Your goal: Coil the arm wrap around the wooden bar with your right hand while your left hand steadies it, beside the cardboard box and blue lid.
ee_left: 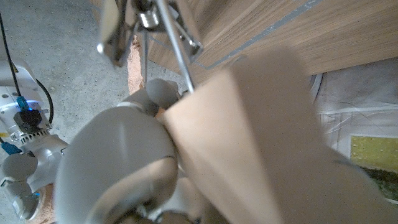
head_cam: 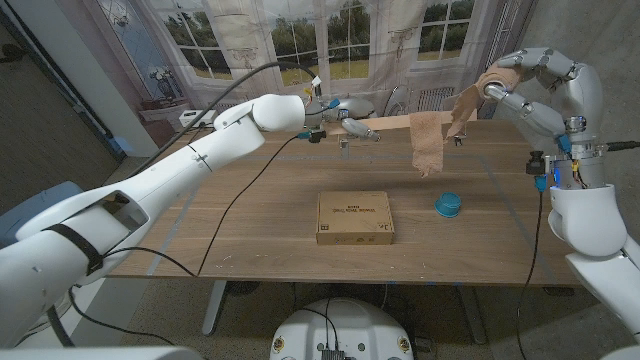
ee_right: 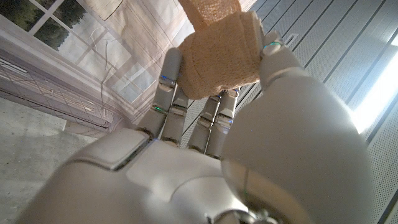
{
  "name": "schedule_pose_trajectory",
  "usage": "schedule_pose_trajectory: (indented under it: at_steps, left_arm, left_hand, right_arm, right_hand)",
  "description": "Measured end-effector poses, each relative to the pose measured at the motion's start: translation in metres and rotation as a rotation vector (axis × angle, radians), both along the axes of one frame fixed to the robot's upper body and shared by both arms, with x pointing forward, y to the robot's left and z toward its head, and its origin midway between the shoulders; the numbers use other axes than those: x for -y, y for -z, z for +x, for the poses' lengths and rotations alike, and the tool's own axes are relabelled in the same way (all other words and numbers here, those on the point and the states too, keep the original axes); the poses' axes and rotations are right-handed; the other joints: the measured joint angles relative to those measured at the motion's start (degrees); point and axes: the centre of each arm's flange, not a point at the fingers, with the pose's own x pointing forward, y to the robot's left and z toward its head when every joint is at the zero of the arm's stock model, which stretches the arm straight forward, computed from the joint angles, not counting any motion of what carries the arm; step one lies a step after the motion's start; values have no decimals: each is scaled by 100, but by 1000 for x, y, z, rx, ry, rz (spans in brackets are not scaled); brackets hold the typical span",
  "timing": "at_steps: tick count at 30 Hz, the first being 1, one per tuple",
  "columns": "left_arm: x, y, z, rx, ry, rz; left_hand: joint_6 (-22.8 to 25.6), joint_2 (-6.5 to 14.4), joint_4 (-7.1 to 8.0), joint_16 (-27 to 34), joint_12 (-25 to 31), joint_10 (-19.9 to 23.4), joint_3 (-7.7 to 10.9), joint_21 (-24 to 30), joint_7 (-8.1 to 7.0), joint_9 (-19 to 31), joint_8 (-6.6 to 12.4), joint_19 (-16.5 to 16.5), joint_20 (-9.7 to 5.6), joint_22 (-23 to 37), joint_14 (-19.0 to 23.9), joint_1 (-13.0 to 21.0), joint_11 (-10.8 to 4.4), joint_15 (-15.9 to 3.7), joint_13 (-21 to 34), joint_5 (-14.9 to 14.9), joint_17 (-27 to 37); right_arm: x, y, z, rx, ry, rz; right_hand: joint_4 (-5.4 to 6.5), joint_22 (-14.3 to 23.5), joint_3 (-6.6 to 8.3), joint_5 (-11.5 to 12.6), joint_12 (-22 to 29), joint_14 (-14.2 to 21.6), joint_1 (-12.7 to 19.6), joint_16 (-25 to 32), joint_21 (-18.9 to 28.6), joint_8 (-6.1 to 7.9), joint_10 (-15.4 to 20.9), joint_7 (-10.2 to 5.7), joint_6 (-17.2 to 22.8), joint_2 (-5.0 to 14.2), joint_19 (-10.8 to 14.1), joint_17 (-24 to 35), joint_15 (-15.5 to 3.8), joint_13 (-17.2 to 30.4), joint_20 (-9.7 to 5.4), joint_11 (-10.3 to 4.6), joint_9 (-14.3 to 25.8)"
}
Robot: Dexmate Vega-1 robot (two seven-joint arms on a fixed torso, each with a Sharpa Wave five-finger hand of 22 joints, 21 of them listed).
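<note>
Up near the far edge of the table [head_cam: 300, 215], in the upper middle of the head view, the wooden bar [head_cam: 395, 123] lies level above the tabletop. The left hand [head_cam: 345, 115] grips its left end, fingers closed round the wood. In the left wrist view that same hand [ee_left: 124, 155] is curled against the pale bar [ee_left: 249, 137], which runs close past the camera, blurred.

The right hand [head_cam: 530, 80] is raised in the upper right of the head view, off the bar's right end. It pinches the rolled part of the tan arm wrap [head_cam: 428, 140], and a loose strip of the wrap hangs down from the bar about midway along, its lower edge clear of the table. In the right wrist view the roll of arm wrap [ee_right: 221, 56] sits between the thumb and the fingertips [ee_right: 171, 68] of the right hand [ee_right: 205, 162].

Nearer the front, centre frame, a flat cardboard box [head_cam: 354, 217] lies on the table, and the blue lid [head_cam: 448, 205] rests just to its right, apart from it.
</note>
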Motion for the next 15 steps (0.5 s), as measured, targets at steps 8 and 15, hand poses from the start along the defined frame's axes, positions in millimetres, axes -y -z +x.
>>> schedule_pose_trajectory:
  at_steps: [8, 15]
  left_arm:
    - [1, 1, -1, 1, -1, 4]
    - [1, 1, 0, 0, -2, 6]
  left_hand:
    - [-1, 20, 5, 0, -5, 0, -5, 0, 0, 8, 35, 0, 0, 0, -18, -17, 0, -18, 0, 0, 9]
    - [0, 26, -19, 0, -6, 0, 19, 0, 1, 0, 44, 0, 0, -16, -18, -20, 0, -18, 0, 0, 22]
  right_arm:
    - [-14, -41, 3, -30, 18, -111]
    - [-35, -79, 18, -69, 15, -194]
  right_hand:
    - [0, 0, 0, 0, -24, 1, 0, -44, 33, -3, 0, 0, 0, 0, -5, -10, 0, 49, 4, 0, 0]
    - [0, 1, 0, 0, -48, 74, 0, -61, 54, -24, 82, 0, 0, 0, -33, -10, -12, 54, -5, -1, 5]
